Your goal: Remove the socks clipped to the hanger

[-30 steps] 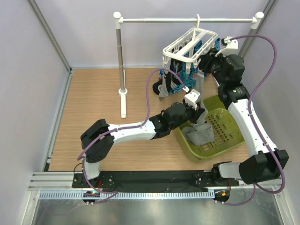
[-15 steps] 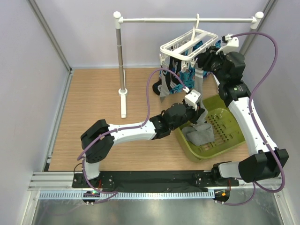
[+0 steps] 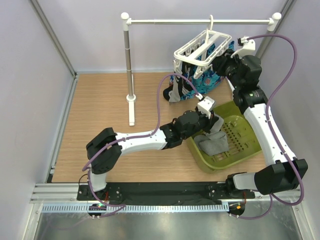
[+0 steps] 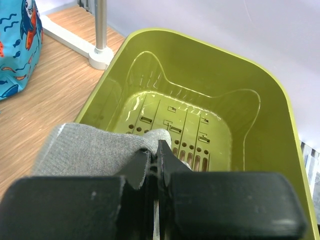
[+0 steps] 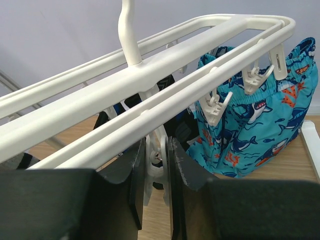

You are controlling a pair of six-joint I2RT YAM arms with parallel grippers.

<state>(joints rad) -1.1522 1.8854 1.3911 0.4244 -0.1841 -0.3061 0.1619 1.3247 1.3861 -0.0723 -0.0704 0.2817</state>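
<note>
The white hanger hangs by its hook from the rail; close up it is. My right gripper is shut on one of its white clip pegs, pressed between both jaws. Dark socks still hang from the hanger's left side and show behind the frame. My left gripper is shut on a grey sock and holds it over the green basket. The sock hangs free of the hanger. Another grey sock lies in the basket.
A bright blue patterned cloth hangs clipped on the hanger's right side. The white rail stand's post and foot stand left of the hanger. The green basket's rim lies between the arms on the wooden floor.
The grey sock that stretched from the hanger down to my left gripper has come off its peg and now hangs from that gripper alone. The hanger swung left, then back.
</note>
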